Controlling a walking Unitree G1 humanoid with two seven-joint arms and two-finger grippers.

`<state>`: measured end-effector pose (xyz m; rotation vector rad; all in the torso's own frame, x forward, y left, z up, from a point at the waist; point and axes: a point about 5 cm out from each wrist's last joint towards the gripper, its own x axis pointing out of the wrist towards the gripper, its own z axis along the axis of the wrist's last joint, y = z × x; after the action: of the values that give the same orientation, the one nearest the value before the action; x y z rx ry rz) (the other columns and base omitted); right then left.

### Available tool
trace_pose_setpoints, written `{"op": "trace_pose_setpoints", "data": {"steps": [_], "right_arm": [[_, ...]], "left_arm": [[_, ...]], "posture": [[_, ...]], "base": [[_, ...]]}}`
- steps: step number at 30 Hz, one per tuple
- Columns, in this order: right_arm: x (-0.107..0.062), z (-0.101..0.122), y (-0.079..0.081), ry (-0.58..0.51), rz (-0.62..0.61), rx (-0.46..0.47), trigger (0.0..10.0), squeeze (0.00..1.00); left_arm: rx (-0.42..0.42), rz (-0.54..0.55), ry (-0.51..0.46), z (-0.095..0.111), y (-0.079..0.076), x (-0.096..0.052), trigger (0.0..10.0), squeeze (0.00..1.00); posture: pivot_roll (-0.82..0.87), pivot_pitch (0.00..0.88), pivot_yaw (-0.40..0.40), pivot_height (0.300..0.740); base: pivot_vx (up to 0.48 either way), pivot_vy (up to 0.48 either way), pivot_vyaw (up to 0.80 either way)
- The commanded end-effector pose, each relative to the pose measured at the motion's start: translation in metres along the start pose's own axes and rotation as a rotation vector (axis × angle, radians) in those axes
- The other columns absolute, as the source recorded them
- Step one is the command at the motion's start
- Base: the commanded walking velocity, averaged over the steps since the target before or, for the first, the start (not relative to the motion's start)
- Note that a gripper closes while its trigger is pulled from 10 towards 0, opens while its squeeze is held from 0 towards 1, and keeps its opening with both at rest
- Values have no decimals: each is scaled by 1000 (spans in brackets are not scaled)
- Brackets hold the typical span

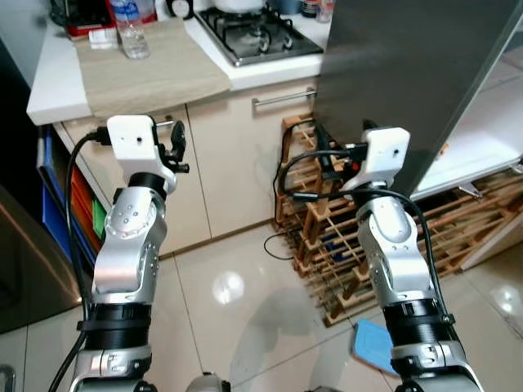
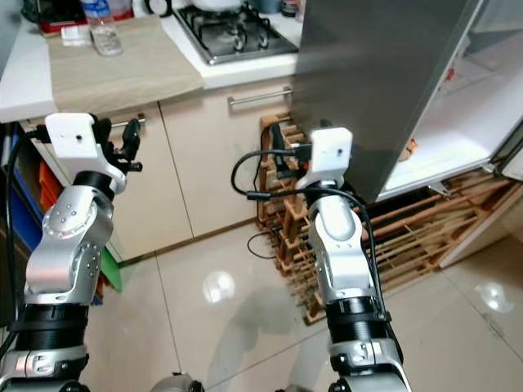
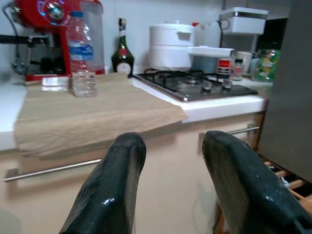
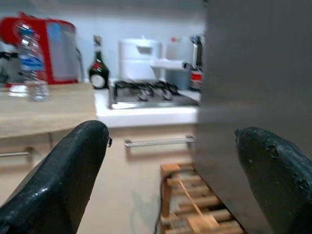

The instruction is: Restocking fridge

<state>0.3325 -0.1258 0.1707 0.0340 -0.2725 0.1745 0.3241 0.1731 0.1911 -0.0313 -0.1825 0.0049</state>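
Both grippers are hanging empty, fingers parted: the left gripper (image 3: pixel 168 190) is pointing at the counter (image 1: pixel 57 82), where one plastic water bottle (image 1: pixel 131 31) is standing well beyond it, while the right gripper (image 4: pixel 183 195) is facing the open fridge door (image 1: pixel 400 73). One wooden wine rack (image 1: pixel 343 253) is sitting below.

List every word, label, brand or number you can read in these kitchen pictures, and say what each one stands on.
No text can be read.
Water bottle: blue label, print too blurred.
Dark green bottle: round red label, words too small.
Red coffee machine: round dial, no legible marking.
Small jar by the stove: red label, unreadable.
Green packet: print blurred.
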Motion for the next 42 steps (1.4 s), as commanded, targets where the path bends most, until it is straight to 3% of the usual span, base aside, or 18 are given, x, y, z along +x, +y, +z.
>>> {"op": "trace_pose_setpoints", "data": {"steps": [1,4,7,10,13,19,24,31,37,42], "right_arm": [[-1,-6,-5,36,-35,12,10000,0],[-1,-6,-16,65,-103,10,10000,0],[-2,-6,-18,74,-95,2,10000,0],[-2,-4,-15,45,-68,-8,10000,0],[-2,-4,-15,44,-77,-3,10000,0],[8,8,5,-30,-30,-23,10000,0],[6,-2,4,32,-9,-26,10000,0],[4,-8,-9,60,-67,-43,10000,0],[7,-7,-1,42,-61,-21,10000,0],[7,-10,5,45,-44,-7,10000,0]], "left_arm": [[-22,-1,16,-3,2,1,10000,0],[-43,65,58,-11,5,7,10000,0],[-23,42,30,-4,2,12,10000,0],[67,-10,-36,10,0,13,10000,0],[73,-15,-42,11,1,12,10000,0],[75,14,-83,19,10,8,10000,0],[83,17,-98,22,9,8,10000,0],[103,21,-137,31,12,10,10000,0],[149,20,-139,33,15,13,10000,0],[133,-9,-142,36,10,16,10000,0]], "posture": [[-147,0,22,732],[-169,0,22,732],[-161,0,26,732],[-127,1,35,732],[-127,1,35,732],[-84,1,35,732],[-85,1,24,732],[-72,1,6,732],[-65,0,14,732],[-52,0,16,732]], "base": [[0,0,500],[469,0,329],[466,0,0],[467,0,244],[472,0,731],[480,0,654],[480,0,631],[480,0,212],[480,0,0],[480,0,0]]}}
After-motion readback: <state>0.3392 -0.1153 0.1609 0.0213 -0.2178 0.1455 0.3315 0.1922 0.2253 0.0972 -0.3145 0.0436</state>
